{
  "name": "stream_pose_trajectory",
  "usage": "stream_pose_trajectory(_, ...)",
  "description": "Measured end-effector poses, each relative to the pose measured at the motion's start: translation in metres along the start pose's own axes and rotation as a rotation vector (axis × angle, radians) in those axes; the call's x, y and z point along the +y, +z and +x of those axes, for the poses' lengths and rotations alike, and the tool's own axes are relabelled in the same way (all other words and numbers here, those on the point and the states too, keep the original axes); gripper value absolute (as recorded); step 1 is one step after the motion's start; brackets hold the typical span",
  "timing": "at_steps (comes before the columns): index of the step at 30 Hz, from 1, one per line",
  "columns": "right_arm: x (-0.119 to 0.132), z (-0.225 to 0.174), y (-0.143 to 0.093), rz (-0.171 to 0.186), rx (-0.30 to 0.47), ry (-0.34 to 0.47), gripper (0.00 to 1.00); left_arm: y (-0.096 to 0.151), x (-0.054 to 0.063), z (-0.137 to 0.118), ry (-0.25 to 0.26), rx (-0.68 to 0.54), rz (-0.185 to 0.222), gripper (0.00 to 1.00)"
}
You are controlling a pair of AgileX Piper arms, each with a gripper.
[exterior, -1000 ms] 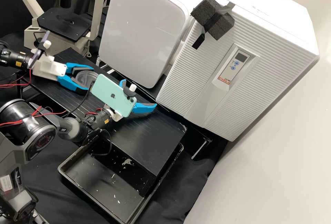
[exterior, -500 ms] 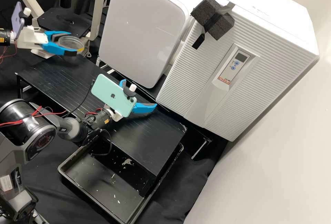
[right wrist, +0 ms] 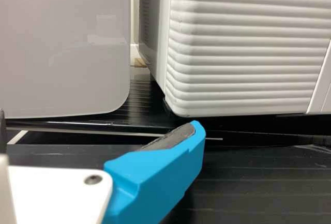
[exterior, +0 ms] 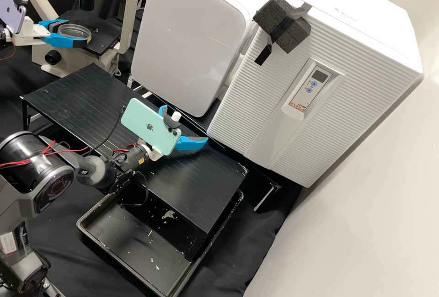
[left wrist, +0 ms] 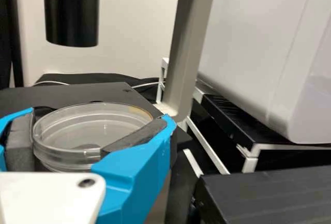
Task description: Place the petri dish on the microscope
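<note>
- Left end effector has lifted off from low over the black surface since a second ago, dish with it, and is now up at the microscope stage.
- Right arm hasn't moved; same pose over the surface.
- Left end effector: part open, fingers set to the dish's width, dark pads on opposite sides of its wall. Has hold of the petri dish.
- Dish: clear, round, roughly level, yellowish mark at the rim. Sits over the near part of the stage in the high view. Can't tell if its underside touches the stage.
- Right end effector: wide open, nothing between the fingers. It's above the surface, pointing toward the white appliances.
- Microscope: cream frame, flat black stage, black cylinder hanging above stage height.
- Phones clamped on both arms: lilac one on the left, mint-green one on the right.
- Behind the surface: white appliance with a smooth pale door, next to a ribbed white cabinet with a small control panel. Dark foam block on the cabinet.
- Black tray at the near side of the surface, pale flecks in it.
</note>
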Motion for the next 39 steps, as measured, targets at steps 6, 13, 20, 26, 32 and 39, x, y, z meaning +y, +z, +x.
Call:
stream_pose_trajectory(6, 0.000, 0.000, 0.000, 0.000, 0.000, 0.000, 1.00, -0.007, 0.007, 0.015, 0.009, 0.057, 0.006, 0.00)
stream_pose_trajectory(13, 0.000, 0.000, 0.000, 0.000, 0.000, 0.000, 1.00, -0.012, 0.014, 0.033, 0.011, 0.084, 0.025, 0.00)
stream_pose_trajectory(20, 0.000, 0.000, 0.000, 0.000, 0.000, 0.000, 1.00, -0.013, 0.013, 0.046, 0.007, 0.084, 0.026, 1.00)
stream_pose_trajectory(26, 0.000, 0.000, 0.000, 0.000, 0.000, 0.000, 1.00, -0.014, 0.009, 0.051, 0.002, 0.088, 0.033, 1.00)
stream_pose_trajectory(32, 0.000, 0.000, 0.000, 0.000, 0.000, 0.000, 1.00, -0.015, 0.007, 0.053, 0.002, 0.088, 0.034, 1.00)
stream_pose_trajectory(39, 0.000, 0.000, 0.000, 0.000, 0.000, 0.000, 1.00, -0.016, 0.005, 0.054, 0.007, 0.083, 0.047, 1.00)
